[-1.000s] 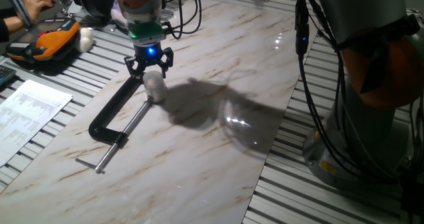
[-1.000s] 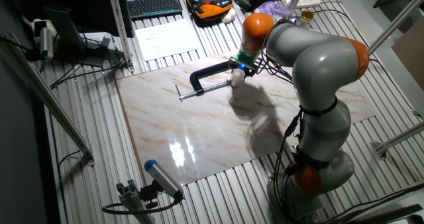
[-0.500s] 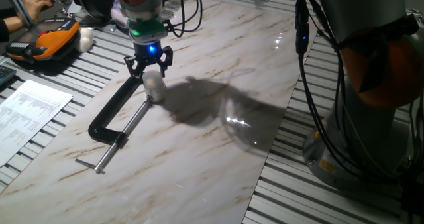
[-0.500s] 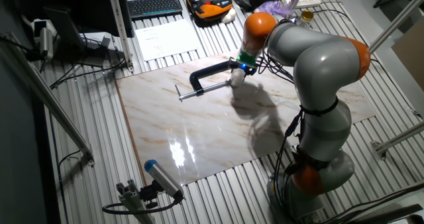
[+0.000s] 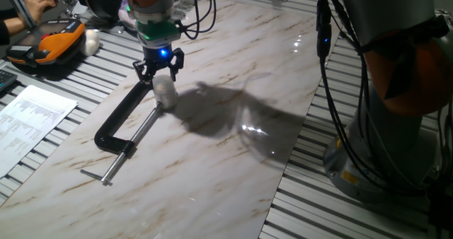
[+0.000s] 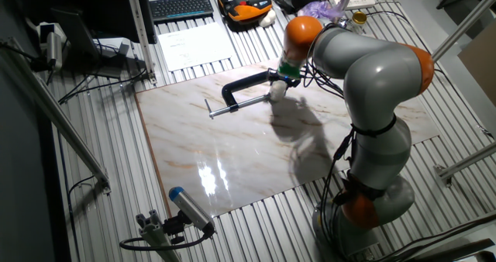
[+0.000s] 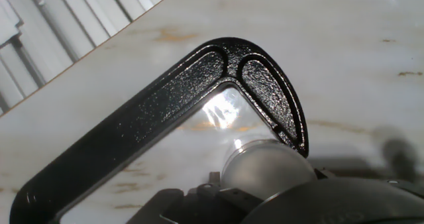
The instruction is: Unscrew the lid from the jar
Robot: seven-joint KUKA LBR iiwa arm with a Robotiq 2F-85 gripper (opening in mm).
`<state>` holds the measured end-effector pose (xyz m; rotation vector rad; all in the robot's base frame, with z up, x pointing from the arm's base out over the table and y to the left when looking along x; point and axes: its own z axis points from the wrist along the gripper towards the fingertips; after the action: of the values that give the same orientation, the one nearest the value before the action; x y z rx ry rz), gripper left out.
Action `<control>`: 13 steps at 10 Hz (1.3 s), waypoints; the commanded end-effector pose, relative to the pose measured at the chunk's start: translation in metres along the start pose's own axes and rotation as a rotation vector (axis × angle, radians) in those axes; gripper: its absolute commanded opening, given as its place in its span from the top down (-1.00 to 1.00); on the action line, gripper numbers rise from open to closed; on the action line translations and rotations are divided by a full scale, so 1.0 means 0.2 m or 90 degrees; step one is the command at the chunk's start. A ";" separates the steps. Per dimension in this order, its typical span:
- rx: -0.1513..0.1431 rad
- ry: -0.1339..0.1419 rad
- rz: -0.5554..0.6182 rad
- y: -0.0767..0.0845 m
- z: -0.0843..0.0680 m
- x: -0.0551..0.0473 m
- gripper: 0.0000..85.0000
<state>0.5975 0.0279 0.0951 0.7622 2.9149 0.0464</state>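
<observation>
One fixed view shows the claw (image 5: pixel 158 67) upper left of centre, its black fingers spread either side of the lid (image 5: pixel 163 80) with nothing clearly pinched; whether they touch it I cannot tell; the jar (image 5: pixel 166 95) stands upright on the marble desk (image 5: pixel 233 161) directly below, held in the end of the black C-clamp (image 5: pixel 122 123), which stretches toward the lower left; hand view has the white top (image 7: pixel 265 164) at bottom centre, touching the clamp's curved frame (image 7: pixel 172 98); an orange case (image 5: pixel 49 44) and a printed sheet (image 5: pixel 32 119) lie at far left.
</observation>
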 end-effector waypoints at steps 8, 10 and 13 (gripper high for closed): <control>-0.005 -0.038 -0.163 0.00 0.00 0.00 1.00; -0.011 -0.037 -0.173 0.00 -0.01 0.00 1.00; -0.013 -0.024 -0.162 0.01 -0.04 0.00 1.00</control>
<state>0.5981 0.0300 0.1032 0.3809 2.9454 0.0358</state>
